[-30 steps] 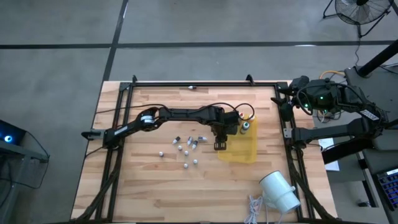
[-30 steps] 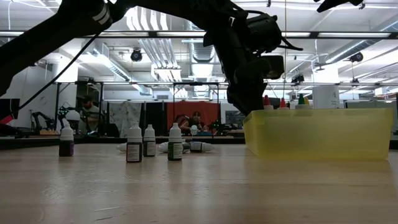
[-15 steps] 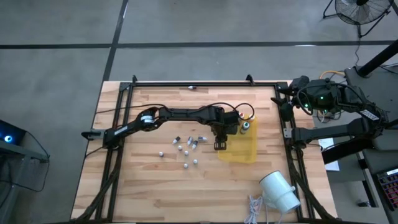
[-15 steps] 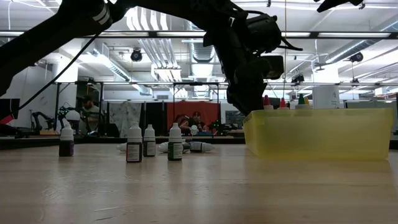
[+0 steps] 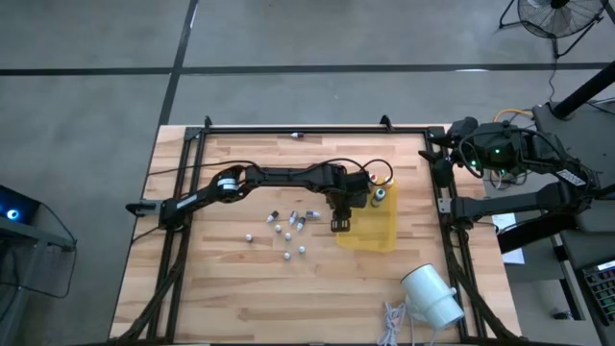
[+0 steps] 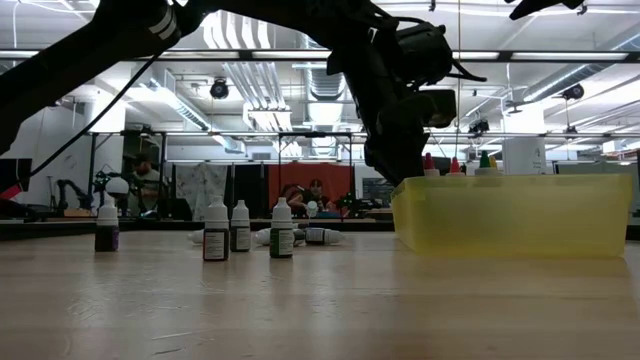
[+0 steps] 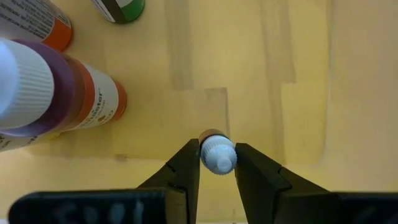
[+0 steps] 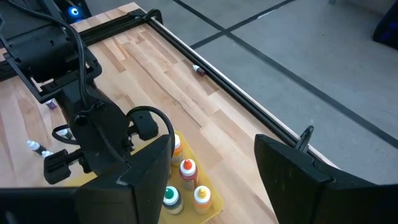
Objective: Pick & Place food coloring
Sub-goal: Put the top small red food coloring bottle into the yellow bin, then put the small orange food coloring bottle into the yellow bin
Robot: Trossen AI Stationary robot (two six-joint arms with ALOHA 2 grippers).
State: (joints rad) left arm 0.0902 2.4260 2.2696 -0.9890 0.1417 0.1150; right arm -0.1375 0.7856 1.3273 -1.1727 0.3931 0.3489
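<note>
My left gripper (image 5: 341, 223) reaches steeply down into the near left part of the yellow bin (image 5: 377, 235) and is shut on a small food coloring bottle (image 7: 217, 155) with a white cap. Several more bottles (image 7: 74, 99) stand at the bin's far end (image 5: 380, 192); their coloured tops (image 6: 455, 163) show over its wall. Other small bottles (image 5: 288, 226) are scattered on the wood left of the bin, some upright (image 6: 216, 232), some lying down (image 6: 315, 236). My right gripper (image 8: 211, 168) waits open, high over the table's far right corner. My left gripper pinches the small bottle at its white cap (image 7: 219, 163) between the two fingertips (image 7: 186, 163), coming from above and slanting down. The cap points up toward the wrist, with the brownish body (image 7: 211, 134) below it. Whether its base rests on the bin floor I cannot tell.
A big white cylinder (image 5: 432, 293) lies at the near right corner beside a coiled white cable (image 5: 394, 322). A black frame (image 5: 307, 131) runs around the table. One tiny bottle (image 8: 198, 70) lies by the far rail. Bare wood spans the near half.
</note>
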